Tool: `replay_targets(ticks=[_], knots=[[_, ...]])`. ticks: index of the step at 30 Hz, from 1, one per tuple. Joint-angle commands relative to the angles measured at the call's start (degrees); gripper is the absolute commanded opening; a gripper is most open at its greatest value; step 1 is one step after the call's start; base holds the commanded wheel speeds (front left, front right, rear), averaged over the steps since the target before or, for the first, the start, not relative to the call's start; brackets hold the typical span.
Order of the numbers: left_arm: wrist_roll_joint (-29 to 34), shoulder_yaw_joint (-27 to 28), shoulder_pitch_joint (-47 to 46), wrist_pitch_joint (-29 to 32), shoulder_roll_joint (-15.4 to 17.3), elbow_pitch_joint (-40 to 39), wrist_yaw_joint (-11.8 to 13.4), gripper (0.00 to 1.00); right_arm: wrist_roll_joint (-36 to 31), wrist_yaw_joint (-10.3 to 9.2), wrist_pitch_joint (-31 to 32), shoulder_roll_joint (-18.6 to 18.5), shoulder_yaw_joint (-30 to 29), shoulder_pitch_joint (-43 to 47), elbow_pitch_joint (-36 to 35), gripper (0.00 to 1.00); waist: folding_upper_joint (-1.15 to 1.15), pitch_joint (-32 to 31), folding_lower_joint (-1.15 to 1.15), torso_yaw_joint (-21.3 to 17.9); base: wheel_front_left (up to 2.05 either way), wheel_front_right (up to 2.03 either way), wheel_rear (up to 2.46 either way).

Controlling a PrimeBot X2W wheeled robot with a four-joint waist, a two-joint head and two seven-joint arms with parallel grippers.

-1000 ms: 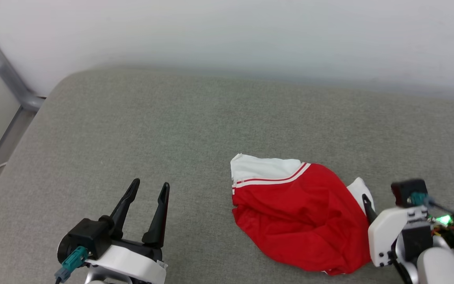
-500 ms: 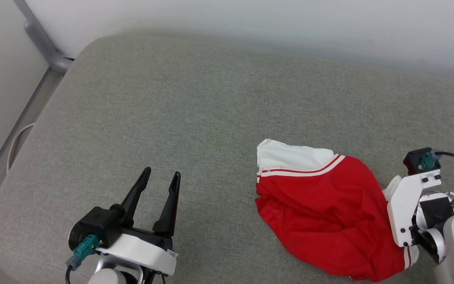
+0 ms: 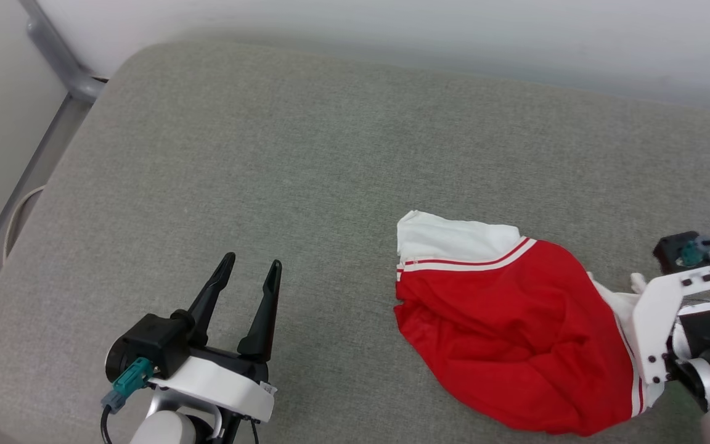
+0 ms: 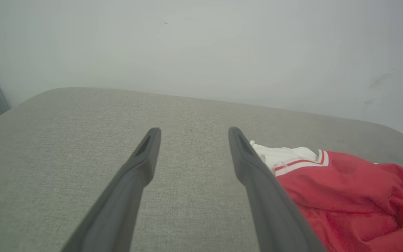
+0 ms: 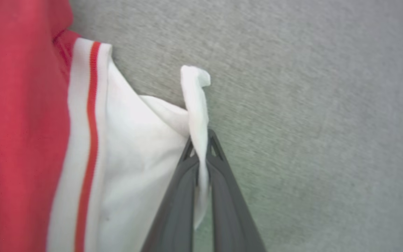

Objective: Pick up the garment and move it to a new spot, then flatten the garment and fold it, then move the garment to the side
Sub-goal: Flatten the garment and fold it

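The garment (image 3: 509,345), red with white ends, lies crumpled on the right half of the grey upholstered cushion (image 3: 269,154), nearer to its front edge than to the far edge along the wall (image 3: 392,24). At the cushion's far left corner a grey metal tube (image 3: 53,55) runs past it.

Near the front left corner the left gripper (image 3: 252,260) hovers with its two dark fingers spread wide and nothing between them. It is well apart from the garment, I think because flattening will later need two holds.

One white end (image 3: 447,237) with striped trim lies flat at the far left of the heap. The red body bunches in folds, so no print can be seen.

At the heap's right side the right gripper (image 5: 200,140) is clamped on a fold of the other white end (image 5: 145,147), and a thin ridge of cloth stands up between the fingertips. A pinch on an edge seems chosen so that the garment will hang open when lifted toward a new spot. The lift itself looks not yet begun.
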Motion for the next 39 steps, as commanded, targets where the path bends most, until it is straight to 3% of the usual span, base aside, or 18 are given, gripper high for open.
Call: replay_targets(ticks=[1, 10, 15, 16, 17, 18, 22, 27, 39], knots=[[-0.23, -0.19, -0.44, -0.15, 0.11, 0.08, -0.10, 1.00, -1.01, -0.12, -0.57, -1.37, -1.34, 0.15, 0.58, 0.00, 0.00, -0.90, -0.01, -1.18, 0.00, 0.00, 0.00], [-0.28, -0.07, 0.22, -0.15, 0.36, 0.36, -0.11, 1.00, -4.69, -0.11, -5.00, -4.22, -10.61, 0.20, 0.45, 0.00, 0.00, -3.40, -0.01, -5.25, 0.00, 0.00, 0.00], [-0.35, -0.25, 0.61, -0.15, 0.50, 0.54, -0.10, 1.00, -6.84, -0.10, -6.41, -3.26, -13.76, 1.76, 3.15, 0.00, 0.00, -3.94, -0.01, -6.61, 0.00, 0.00, 0.00], [-0.38, -0.32, 0.64, -0.15, 0.54, 0.61, -0.11, 1.00, -7.08, -0.10, -7.01, -2.87, -14.23, 2.00, 3.62, 0.72, 0.00, -3.97, -0.01, -6.84, 0.00, 0.00, 0.00], [-0.40, -0.36, 0.63, -0.15, 0.56, 0.65, -0.11, 1.00, -7.43, -0.10, -7.66, -2.47, -14.68, 2.23, 4.19, 0.94, 0.00, -4.04, -0.01, -7.06, 0.00, 0.00, 0.00], [-0.43, -0.47, 0.66, -0.15, 0.61, 0.68, -0.11, 1.00, -8.02, -0.11, -8.50, -2.08, -15.57, 2.34, 4.65, 1.00, 0.00, -4.13, -0.01, -7.29, 0.00, 0.00, 0.00], [-0.52, -0.55, 0.72, -0.15, 0.74, 0.97, -0.11, 1.00, -10.62, -0.10, -12.60, 0.05, -17.62, 2.50, 5.84, 1.00, 0.00, -4.73, -0.01, -8.14, 0.00, 0.00, 0.00], [-0.64, -0.18, 1.47, -0.15, 0.81, 1.03, -0.11, 1.00, -10.74, -0.11, -22.09, 2.55, -17.26, 1.67, 4.26, 1.00, 0.00, -6.10, -0.01, -9.67, 0.00, 0.00, 0.00], [-0.45, 0.41, 3.11, -0.15, -0.44, -0.74, -0.11, 1.00, -5.17, -0.11, -46.08, 10.17, -14.00, 8.80, -7.40, 1.00, 0.00, -7.66, -0.01, -12.49, 0.00, 0.00, 0.00]])
